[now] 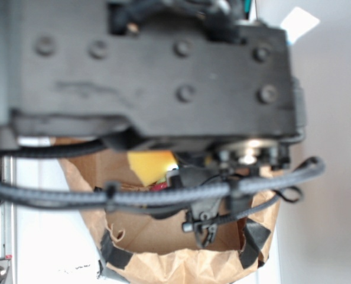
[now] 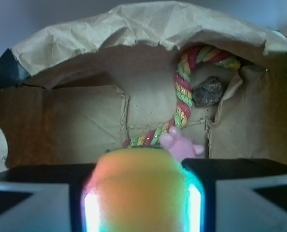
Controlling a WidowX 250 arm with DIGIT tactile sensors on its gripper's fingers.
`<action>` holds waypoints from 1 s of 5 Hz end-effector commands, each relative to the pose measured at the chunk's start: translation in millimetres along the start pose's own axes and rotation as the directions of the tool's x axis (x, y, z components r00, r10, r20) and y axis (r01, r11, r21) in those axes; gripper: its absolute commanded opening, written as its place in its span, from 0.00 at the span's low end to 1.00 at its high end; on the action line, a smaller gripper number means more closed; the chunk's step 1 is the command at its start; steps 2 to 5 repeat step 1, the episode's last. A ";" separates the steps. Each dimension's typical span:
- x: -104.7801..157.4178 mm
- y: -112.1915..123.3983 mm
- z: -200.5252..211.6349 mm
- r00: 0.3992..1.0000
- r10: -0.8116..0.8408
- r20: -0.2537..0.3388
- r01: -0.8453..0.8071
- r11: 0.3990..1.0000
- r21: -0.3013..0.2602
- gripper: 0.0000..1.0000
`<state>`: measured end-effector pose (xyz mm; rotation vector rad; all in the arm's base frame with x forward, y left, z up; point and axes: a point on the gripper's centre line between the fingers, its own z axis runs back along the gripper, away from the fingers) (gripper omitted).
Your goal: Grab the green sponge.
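The green sponge [image 2: 141,174] is really a yellow foam block, and it fills the gap between the two black fingers at the bottom of the wrist view. My gripper [image 2: 141,208] is shut on it, its lit pads pressing both sides. In the exterior view the sponge [image 1: 150,164] shows as a yellow wedge under the arm's big black body [image 1: 152,71], above the brown paper. The fingertips are hidden there.
A brown paper-lined box [image 2: 76,121] surrounds the workspace, with crumpled paper walls [image 1: 181,260]. Just beyond the sponge lie a red-yellow-green twisted rope [image 2: 182,92], a pink plush [image 2: 179,145] and a dark grey rock [image 2: 208,92]. Black cables [image 1: 163,195] hang under the arm.
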<state>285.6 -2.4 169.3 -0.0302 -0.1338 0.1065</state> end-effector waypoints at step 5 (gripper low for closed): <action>4.3 -2.6 14.7 0.998 0.011 0.057 -0.013 0.999 0.040 0.00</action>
